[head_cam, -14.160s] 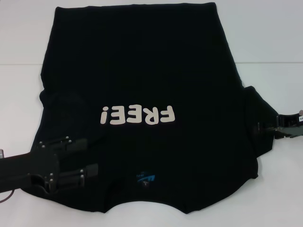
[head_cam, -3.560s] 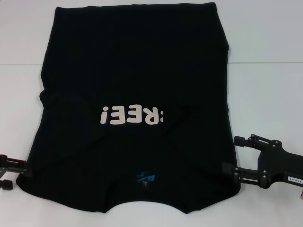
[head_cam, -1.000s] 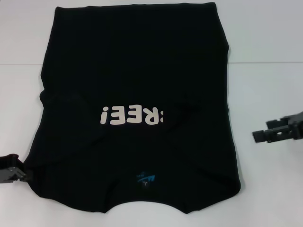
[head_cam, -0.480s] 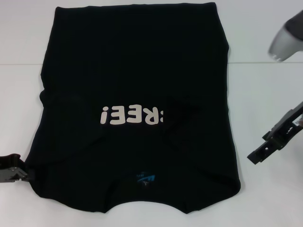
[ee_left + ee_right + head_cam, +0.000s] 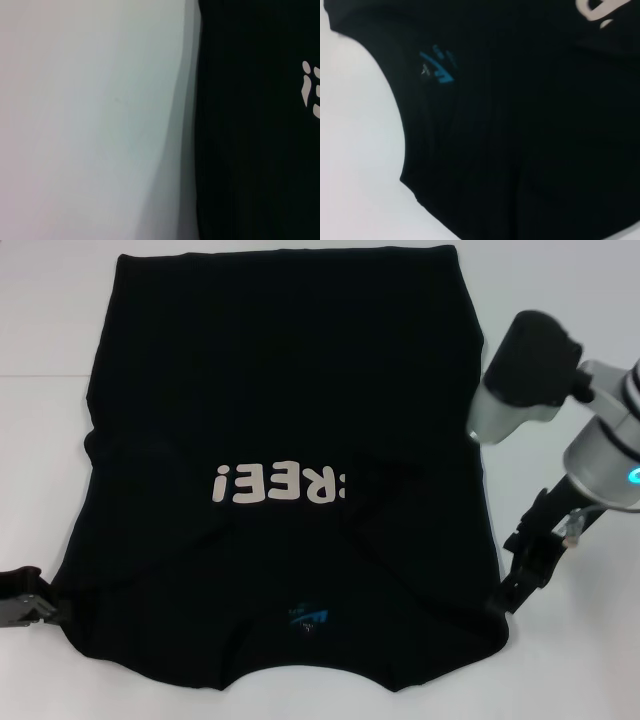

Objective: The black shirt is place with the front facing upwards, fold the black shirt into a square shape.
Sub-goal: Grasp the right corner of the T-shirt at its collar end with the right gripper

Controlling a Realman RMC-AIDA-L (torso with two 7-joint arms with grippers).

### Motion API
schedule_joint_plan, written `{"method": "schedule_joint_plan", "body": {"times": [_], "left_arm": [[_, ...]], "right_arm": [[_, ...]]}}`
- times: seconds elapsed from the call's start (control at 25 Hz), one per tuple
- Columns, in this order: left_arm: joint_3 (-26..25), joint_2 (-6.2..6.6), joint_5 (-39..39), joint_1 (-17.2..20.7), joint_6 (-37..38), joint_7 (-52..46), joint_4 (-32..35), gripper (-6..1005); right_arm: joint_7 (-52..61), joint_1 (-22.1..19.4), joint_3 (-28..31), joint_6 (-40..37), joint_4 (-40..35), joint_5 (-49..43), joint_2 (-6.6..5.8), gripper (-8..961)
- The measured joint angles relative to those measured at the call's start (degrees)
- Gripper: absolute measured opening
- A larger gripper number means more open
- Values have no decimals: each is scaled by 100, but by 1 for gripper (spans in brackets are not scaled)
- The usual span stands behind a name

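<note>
The black shirt (image 5: 280, 370) lies flat on the white table (image 5: 570, 670), collar toward me and both sleeves folded inward. Its white lettering (image 5: 275, 483) reads upside down, and the folded right sleeve covers its right end. The blue neck label (image 5: 308, 618) is near the front edge. My left gripper (image 5: 25, 602) sits low at the shirt's near left corner. My right gripper (image 5: 505, 598) points down at the shirt's near right corner. The left wrist view shows the shirt's edge (image 5: 250, 150). The right wrist view shows the collar and the label (image 5: 437, 65).
My right arm's grey and black elbow (image 5: 525, 375) hangs over the shirt's right edge. A seam line (image 5: 560, 372) crosses the table at the back. Bare white table lies on both sides of the shirt and shows in the left wrist view (image 5: 90, 125).
My right gripper has moved in from the right to the shirt's near right corner, and its elbow has swung into view. The left gripper has moved down to the shirt's near left corner, and the shirt's right sleeve has been folded inward.
</note>
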Motion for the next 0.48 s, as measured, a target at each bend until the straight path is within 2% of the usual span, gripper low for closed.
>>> {"method": "schedule_joint_plan", "body": {"times": [0.2, 0.48], "left_arm": [[-6, -2, -6, -7, 3, 3, 0, 26], [-8, -1, -9, -28, 7, 3, -5, 26]], "right_arm": [[155, 17, -528, 374, 363, 53, 15, 856], [224, 32, -743, 635, 507, 58, 31, 856]]}}
